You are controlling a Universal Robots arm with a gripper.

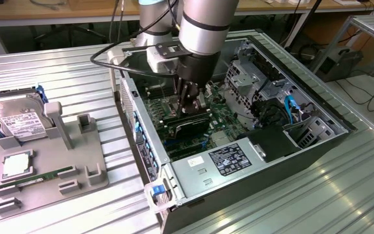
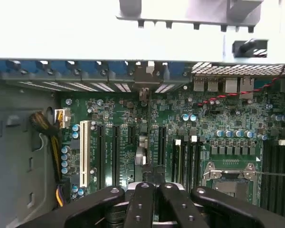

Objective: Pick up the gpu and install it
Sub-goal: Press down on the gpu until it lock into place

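Observation:
My gripper (image 1: 192, 105) reaches down into the open computer case (image 1: 317, 122), over the green motherboard (image 1: 229, 119). It is shut on the top edge of the gpu (image 1: 190, 126), a black-faced card standing on edge across the board. In the wrist view the gpu (image 2: 141, 154) appears edge-on as a thin strip running from my gripper (image 2: 154, 189) to the case's rear slot openings, where its silver bracket (image 2: 145, 76) sits. The black fingers (image 2: 141, 199) are pressed close together. The card lies in line with the long black expansion slots (image 2: 115, 152); how deep it sits is hidden.
A grey fixture (image 1: 76, 146) at the exterior view's left holds a silver hard drive (image 1: 18, 122), a processor (image 1: 17, 165) and a narrow green memory stick (image 1: 37, 178). Inside the case are the power supply (image 1: 226, 161), a drive cage (image 1: 258, 73) and a blue cable (image 1: 289, 107).

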